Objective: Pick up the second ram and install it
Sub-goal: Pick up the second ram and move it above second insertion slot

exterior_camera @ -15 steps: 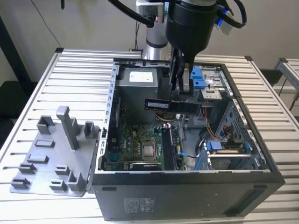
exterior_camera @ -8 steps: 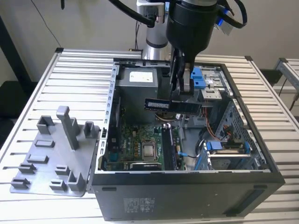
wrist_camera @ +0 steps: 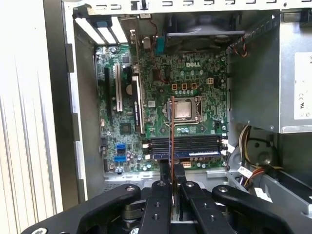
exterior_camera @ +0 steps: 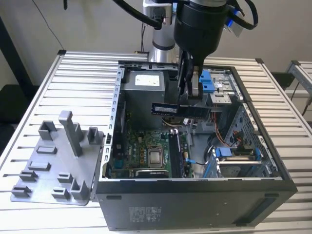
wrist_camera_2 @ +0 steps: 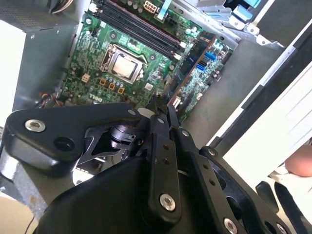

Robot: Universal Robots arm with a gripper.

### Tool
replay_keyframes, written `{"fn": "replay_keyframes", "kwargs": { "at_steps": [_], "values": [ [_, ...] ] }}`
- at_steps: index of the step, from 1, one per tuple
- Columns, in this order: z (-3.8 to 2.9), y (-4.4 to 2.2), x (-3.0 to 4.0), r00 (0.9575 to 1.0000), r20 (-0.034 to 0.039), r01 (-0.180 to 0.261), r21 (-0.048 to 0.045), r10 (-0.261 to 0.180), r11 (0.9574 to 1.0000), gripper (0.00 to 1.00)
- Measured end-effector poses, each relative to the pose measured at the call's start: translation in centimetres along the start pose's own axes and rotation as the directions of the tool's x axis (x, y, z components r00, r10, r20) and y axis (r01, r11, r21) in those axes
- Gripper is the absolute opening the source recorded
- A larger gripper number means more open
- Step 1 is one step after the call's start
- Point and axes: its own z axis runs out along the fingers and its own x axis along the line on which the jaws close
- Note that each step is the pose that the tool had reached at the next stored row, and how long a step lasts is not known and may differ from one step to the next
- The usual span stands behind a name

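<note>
My gripper (exterior_camera: 187, 102) hangs over the open computer case (exterior_camera: 195, 200), shut on the second ram (exterior_camera: 180, 109). The ram is a dark narrow stick held level above the motherboard (exterior_camera: 141, 146). In the first wrist view it shows edge-on as a thin line (wrist_camera: 171, 136) rising from the closed fingers (wrist_camera: 161, 195), across the memory slots (wrist_camera: 195, 145). In the second wrist view the stick (wrist_camera_2: 192, 66) runs out from the gripper (wrist_camera_2: 163, 114) over the board. The slots (exterior_camera: 174, 153) lie below the gripper, beside the processor (exterior_camera: 156, 157).
A grey plastic fixture (exterior_camera: 53, 165) with upright posts sits on the slatted table (exterior_camera: 73, 78), at the exterior view's left of the case. Inside the case are a power supply box (exterior_camera: 146, 92), blue drive brackets (exterior_camera: 234, 156) and loose cables (wrist_camera: 248, 146).
</note>
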Motion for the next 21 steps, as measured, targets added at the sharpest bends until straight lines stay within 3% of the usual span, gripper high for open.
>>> {"fn": "replay_keyframes", "kwargs": {
  "at_steps": [4, 21],
  "values": [
    [0.06, -0.07, 0.0, 0.9999, 0.0032, 0.013, 0.0124, -0.013, 0.9998, 0.14],
    [0.32, -0.15, 0.0, 0.9998, 0.0035, 0.018, 0.0154, -0.018, 0.9997, 0.14]
  ]
}}
